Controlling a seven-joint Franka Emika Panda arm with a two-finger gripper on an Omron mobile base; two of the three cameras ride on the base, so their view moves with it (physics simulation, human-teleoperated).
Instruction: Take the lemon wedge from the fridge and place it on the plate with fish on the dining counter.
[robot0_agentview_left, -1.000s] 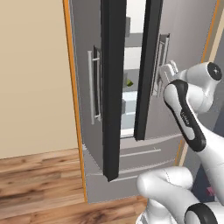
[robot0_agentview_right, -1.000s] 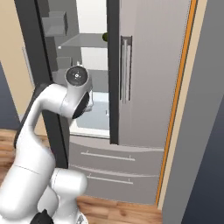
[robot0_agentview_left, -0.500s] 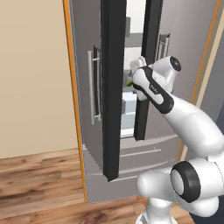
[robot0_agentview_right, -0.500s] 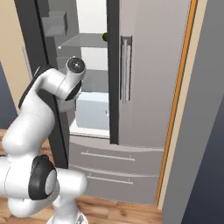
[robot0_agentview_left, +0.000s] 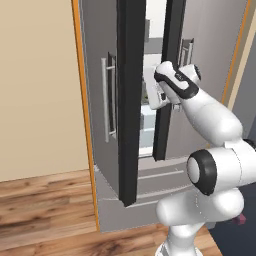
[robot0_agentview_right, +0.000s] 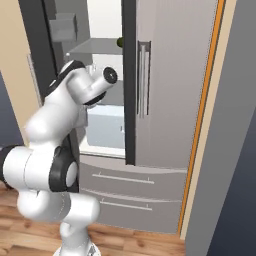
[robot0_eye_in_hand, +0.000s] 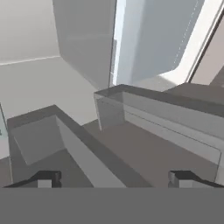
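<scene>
The fridge (robot0_agentview_left: 125, 100) stands between a beige wall (robot0_agentview_left: 40, 90) and an orange trim strip (robot0_agentview_right: 200, 125), left door ajar over a wood floor (robot0_agentview_left: 45, 210); the tool (robot0_eye_in_hand: 116, 177) is spread wide and empty among grey door bins (robot0_eye_in_hand: 153, 113); a speck of green beside the arm at shelf level may be the lemon wedge (robot0_agentview_left: 146, 96), too small to confirm.

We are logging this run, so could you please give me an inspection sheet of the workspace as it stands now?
Surface: wood floor below the fridge.
Job's things: fridge with one door ajar, white interior showing; lemon wedge not made out.
Clutter: dark green round item on a shelf; grey bins in the hand view.
Grippers: gripper open, holding nothing, inside the fridge.
Cables: nothing seen.
Surroundings: beige wall, orange trim.
</scene>
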